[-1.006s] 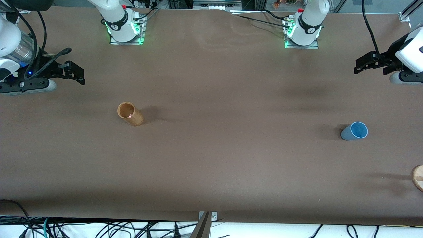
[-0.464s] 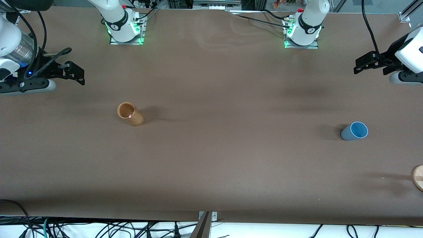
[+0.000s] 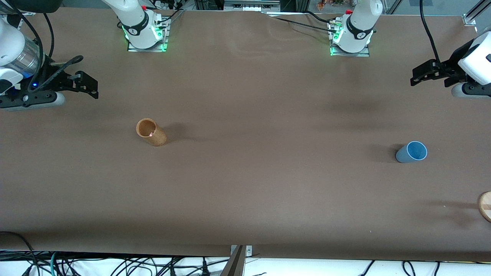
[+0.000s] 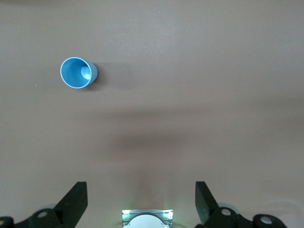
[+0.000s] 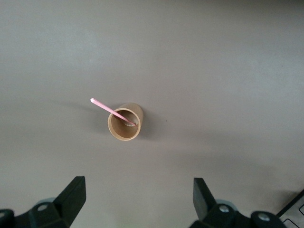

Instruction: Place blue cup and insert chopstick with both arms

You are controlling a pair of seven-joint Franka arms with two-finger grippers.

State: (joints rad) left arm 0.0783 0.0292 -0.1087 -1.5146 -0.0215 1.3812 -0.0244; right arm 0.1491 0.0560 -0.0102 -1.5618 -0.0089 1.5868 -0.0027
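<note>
The blue cup [image 3: 411, 152] stands upright on the brown table toward the left arm's end; it also shows in the left wrist view [image 4: 78, 72]. The chopstick [image 5: 111, 110] leans inside a tan cylindrical holder [image 5: 125, 128], its pink tip sticking out over the rim. The tan holder [image 3: 150, 132] stands toward the right arm's end, with the chopstick's tip [image 3: 152, 134] just showing in it. My left gripper [image 3: 418, 75] [image 4: 141, 202] is open and empty, high over the table's end. My right gripper [image 3: 90, 85] [image 5: 138, 197] is open and empty, high over the opposite end.
A round wooden piece [image 3: 485, 206] lies at the table's edge at the left arm's end, nearer to the front camera than the blue cup. Cables hang below the table's front edge [image 3: 115, 264].
</note>
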